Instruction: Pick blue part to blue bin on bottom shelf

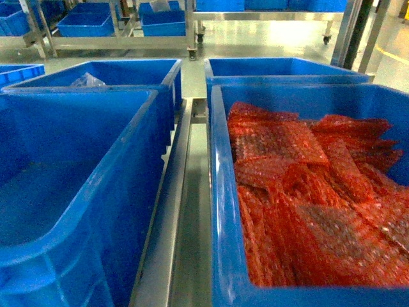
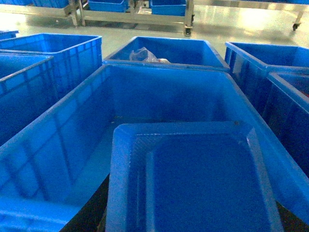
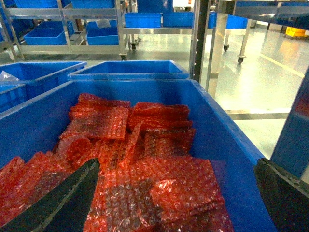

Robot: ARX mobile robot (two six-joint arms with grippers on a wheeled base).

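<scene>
The blue part (image 2: 193,179), a flat tray-shaped plastic piece with a raised rim, fills the lower half of the left wrist view. It hangs over the open, empty blue bin (image 2: 159,101). My left gripper (image 2: 188,224) is shut on it and almost wholly hidden behind it; only dark fingers show at the lower left and lower right. The same empty blue bin (image 1: 77,192) is at the left of the head view, where neither gripper shows. A steel rail of the bottom shelf (image 1: 182,211) runs beside it. My right gripper (image 3: 176,193) stands open over red bubble wrap (image 3: 145,159).
A second blue bin (image 1: 220,192) on the right is full of red bubble-wrap bags (image 1: 313,192). More blue bins (image 1: 121,77) stand behind, one with a clear plastic bag (image 2: 142,54). Steel racks on wheels with blue crates (image 1: 160,22) line the far floor.
</scene>
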